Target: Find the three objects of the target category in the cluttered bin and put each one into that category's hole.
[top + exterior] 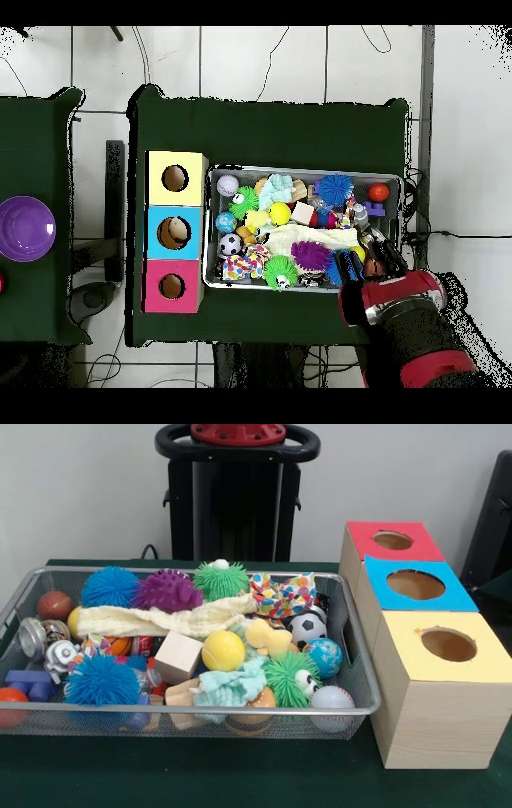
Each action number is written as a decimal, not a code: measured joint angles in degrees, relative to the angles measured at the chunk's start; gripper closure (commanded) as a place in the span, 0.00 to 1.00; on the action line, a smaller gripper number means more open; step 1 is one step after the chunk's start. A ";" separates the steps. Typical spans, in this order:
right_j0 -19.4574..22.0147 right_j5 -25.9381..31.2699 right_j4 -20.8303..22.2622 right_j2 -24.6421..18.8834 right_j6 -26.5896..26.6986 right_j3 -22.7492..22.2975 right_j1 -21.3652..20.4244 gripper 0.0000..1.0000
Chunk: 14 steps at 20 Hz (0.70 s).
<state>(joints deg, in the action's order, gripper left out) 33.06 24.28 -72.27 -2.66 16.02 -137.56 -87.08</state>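
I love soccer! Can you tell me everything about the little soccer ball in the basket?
The soccer ball is small and round, white with black patches, and looks like soft foam. It sits near the right end of the wire bin, partly tucked under the patterned cloth. A blue globe ball touches it in front, and a pale yellow toy lies beside it.

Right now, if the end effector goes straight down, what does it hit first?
Probably the cream cloth or the purple spiky ball under the end effector, though its height is unclear.
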 measured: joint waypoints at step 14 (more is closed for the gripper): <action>-2.58 -0.28 -8.91 0.98 6.89 -1.41 2.78 0.00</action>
<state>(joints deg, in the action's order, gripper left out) 30.48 24.00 -81.18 -1.68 22.91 -138.96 -84.30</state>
